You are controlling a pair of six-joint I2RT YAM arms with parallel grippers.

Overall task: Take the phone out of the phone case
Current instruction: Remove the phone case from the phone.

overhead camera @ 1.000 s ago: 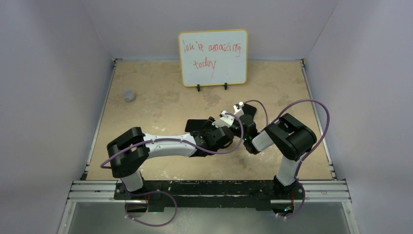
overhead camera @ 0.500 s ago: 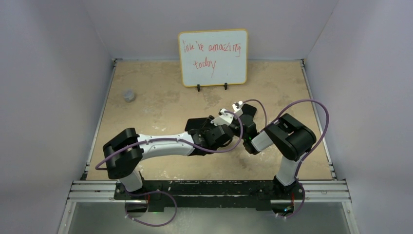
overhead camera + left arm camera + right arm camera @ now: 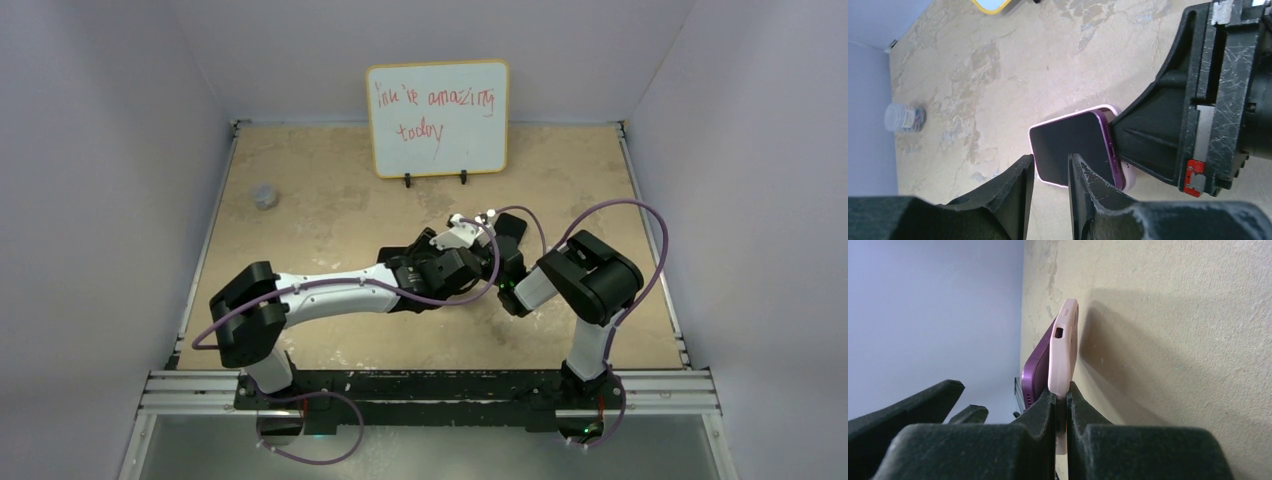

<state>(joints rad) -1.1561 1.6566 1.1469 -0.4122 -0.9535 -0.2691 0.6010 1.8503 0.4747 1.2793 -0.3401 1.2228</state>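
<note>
A purple phone [image 3: 1070, 147] with a dark screen sits in a pale pink case [image 3: 1064, 347] held above the table. My right gripper [image 3: 1061, 399] is shut on the case's edge at one end. There the phone's purple rim [image 3: 1035, 371] stands off from the case wall. My left gripper [image 3: 1050, 159] is open, with a narrow gap between its fingers. The phone's near corner shows in that gap, and one fingertip [image 3: 1079, 162] overlaps the screen. In the top view both grippers meet mid-table, left gripper [image 3: 440, 262] beside right gripper [image 3: 495, 255], and they hide most of the phone.
A whiteboard [image 3: 437, 118] with red writing stands at the back centre. A small grey jar [image 3: 264, 195] sits at the far left, also seen in the left wrist view as the jar [image 3: 904, 117]. Pale walls enclose the table on three sides.
My left arm has risen, bringing its gripper higher over the phone. The right gripper shifted slightly back and still holds the case.
</note>
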